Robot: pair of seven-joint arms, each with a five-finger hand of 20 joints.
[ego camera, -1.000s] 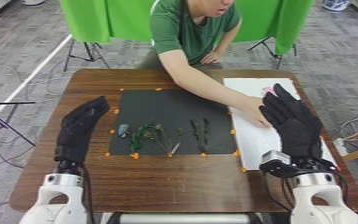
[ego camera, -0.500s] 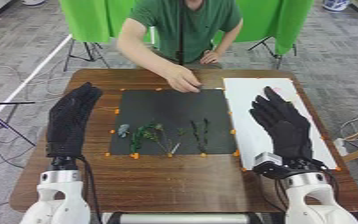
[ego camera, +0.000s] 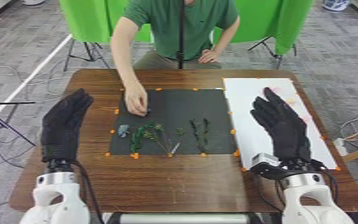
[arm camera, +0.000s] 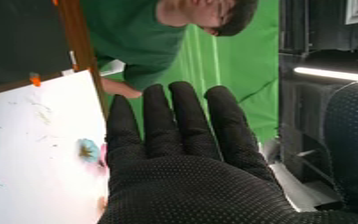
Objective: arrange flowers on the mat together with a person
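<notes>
Head view is showing the black mat (ego camera: 184,107) to the left of my right hand (ego camera: 282,127), with green stems (ego camera: 199,135) lying across its near part and a blue-grey flower (ego camera: 123,131) at their left. A person's hand (ego camera: 135,104) is reaching down to the mat's far left part, beyond the stems; what it is pinching, if anything, I can't tell. Well apart from that, my left hand (ego camera: 62,125) is hovering left of the mat, fingers partly curled. Right wrist view is adding a pale blue flower (arm camera: 88,150) with a yellowish centre, lying on the white sheet (arm camera: 33,130) just past the edge of my right hand (arm camera: 193,185), with bits of pink beside it. I'm keeping that hand wide open above the sheet, palm flat, fingers straight and slightly spread, and I'm holding nothing in it and touching neither flowers nor stems.
</notes>
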